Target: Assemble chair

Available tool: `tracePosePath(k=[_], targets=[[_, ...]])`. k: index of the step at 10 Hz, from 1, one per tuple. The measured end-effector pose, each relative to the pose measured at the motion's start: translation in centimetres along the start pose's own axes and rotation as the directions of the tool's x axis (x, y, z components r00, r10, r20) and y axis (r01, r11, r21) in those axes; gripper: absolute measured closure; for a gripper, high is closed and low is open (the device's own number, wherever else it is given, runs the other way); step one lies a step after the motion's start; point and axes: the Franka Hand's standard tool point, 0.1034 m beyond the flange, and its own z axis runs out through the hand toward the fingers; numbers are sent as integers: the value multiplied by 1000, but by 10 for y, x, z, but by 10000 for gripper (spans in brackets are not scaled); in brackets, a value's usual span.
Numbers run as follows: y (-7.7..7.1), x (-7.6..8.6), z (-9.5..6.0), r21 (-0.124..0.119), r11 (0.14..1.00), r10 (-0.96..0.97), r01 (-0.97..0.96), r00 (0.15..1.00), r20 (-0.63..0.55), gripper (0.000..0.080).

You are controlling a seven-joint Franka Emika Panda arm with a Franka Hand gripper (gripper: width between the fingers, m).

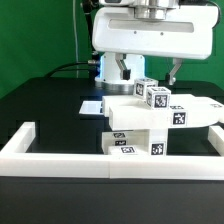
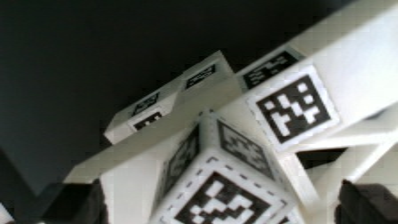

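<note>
The chair sits partly built near the front of the black table, a stack of white blocky parts with black-and-white tags: a flat panel on top, a chunkier base below, and two small cubes sitting on the panel. It rests just behind the low white wall that borders the table's front edge. Behind it, towards the exterior view's left, the marker board lies flat. I see the gripper hanging directly above the cubes, with dark fingers on either side, spread open. In the wrist view a cube fills the lower middle of the picture, tilted, with tags on its faces, too close and blurred to show contact. My worry is that a cube is not seated squarely; if I push down off-centre, it could tip, jam, or shift the whole stack against the wall.
</note>
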Motion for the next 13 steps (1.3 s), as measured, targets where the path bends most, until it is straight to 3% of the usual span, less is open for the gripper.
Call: tracePosePath(k=[5,7,9,10,11,12,13], targets=[[1,0,0,-1,950,-313,313,950,0,150],[2,0,1,-9,889,-458,458,889,4,150],[3,0,1,-10,876,-482,482,876,6,150],[3,0,1,-10,876,-482,482,876,6,270],[3,0,1,-10,876,-482,482,876,6,270],[3,0,1,-10,880,-475,475,880,6,452],[3,0,1,-10,892,-452,452,892,6,517]])
